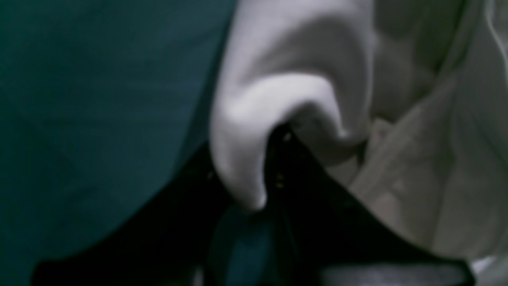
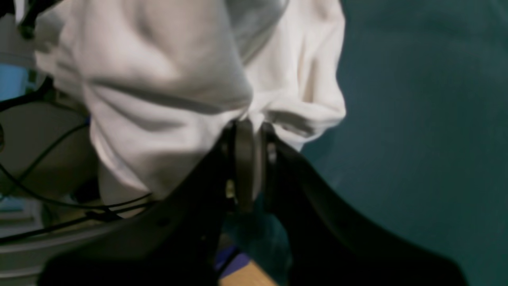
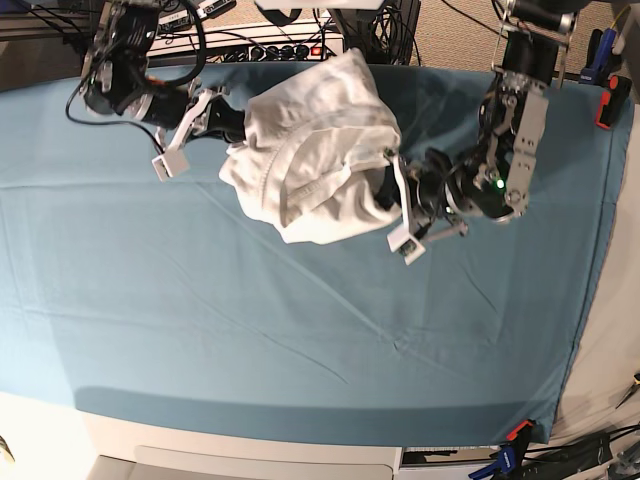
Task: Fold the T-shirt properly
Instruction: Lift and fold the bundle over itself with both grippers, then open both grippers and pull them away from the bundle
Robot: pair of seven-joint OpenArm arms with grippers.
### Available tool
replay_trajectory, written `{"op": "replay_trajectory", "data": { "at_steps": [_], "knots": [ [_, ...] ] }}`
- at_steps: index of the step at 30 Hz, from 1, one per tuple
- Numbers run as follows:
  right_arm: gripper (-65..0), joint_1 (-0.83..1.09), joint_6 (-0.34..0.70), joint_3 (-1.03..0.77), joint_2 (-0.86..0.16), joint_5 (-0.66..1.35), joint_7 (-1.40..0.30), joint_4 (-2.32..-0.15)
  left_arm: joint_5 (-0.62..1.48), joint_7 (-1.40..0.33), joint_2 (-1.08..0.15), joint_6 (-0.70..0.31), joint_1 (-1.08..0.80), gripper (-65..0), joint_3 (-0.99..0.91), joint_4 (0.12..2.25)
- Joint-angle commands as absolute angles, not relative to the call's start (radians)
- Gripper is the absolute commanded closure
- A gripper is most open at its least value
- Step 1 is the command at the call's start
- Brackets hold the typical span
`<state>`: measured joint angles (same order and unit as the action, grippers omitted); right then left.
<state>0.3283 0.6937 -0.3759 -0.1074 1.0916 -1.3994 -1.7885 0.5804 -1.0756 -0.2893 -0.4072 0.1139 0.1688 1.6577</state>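
Holding a bunched white T-shirt (image 3: 315, 150) near the frame's top, the left gripper (image 1: 274, 159) and right gripper (image 2: 250, 123) each pinch cloth; folding looks barely begun.

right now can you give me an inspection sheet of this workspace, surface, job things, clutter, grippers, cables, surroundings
surface: teal cloth covers the table, lightly creased.
job's things: T-shirt is white, bunched and unfolded, held between the two arms near the far edge.
clutter: nothing seen on the cloth besides the shirt.
grippers: left gripper is shut on a rolled edge of the shirt; right gripper is shut on a gathered bunch of it.
cables: black cables loop behind the right arm; a power strip lies past the far edge.
surroundings: clamps pin the cloth at the near corner; orange and blue tools sit at the far corner.
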Motion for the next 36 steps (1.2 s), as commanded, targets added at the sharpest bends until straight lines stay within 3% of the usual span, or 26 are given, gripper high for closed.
{"op": "replay_trajectory", "data": {
  "at_steps": [1,7,19,29,30,32,33,36],
  "knots": [
    [0.0,0.332,0.698,-0.400,-0.102,1.110,-1.396,-1.816,0.596,-1.045,-0.293,-0.400,0.154,0.0,0.161,1.664],
    [0.0,0.355,0.698,-0.469,-0.040,1.156,-1.396,-1.832,0.606,-1.027,-0.287,-0.400,0.235,0.0,0.162,1.624],
    [0.0,0.355,0.698,-0.420,0.040,1.163,-1.396,-1.832,0.659,-1.032,-0.168,-0.419,0.336,0.0,0.162,1.461],
    [0.0,0.355,0.698,-0.440,0.049,1.135,-1.396,-1.832,0.612,-1.036,-0.155,-0.419,0.336,0.0,0.162,1.457],
    [-4.1,0.355,0.698,-0.440,0.043,1.135,-1.396,-1.832,0.604,-1.039,-0.157,-0.419,0.336,-5.7,0.162,1.457],
    [-19.2,0.355,0.698,-0.440,0.029,1.135,-1.396,-1.832,0.602,-1.039,-0.165,-0.427,0.336,-23.0,0.162,1.457],
    [-24.0,0.355,0.698,-0.440,0.019,1.136,-1.396,-1.832,0.602,-1.039,-0.170,-0.445,0.337,-28.7,0.162,1.457],
    [-25.4,0.348,0.698,-0.443,-0.002,1.166,-1.396,-1.833,0.602,-1.039,-0.194,-0.443,0.348,-31.1,0.161,1.457]
  ]
}}
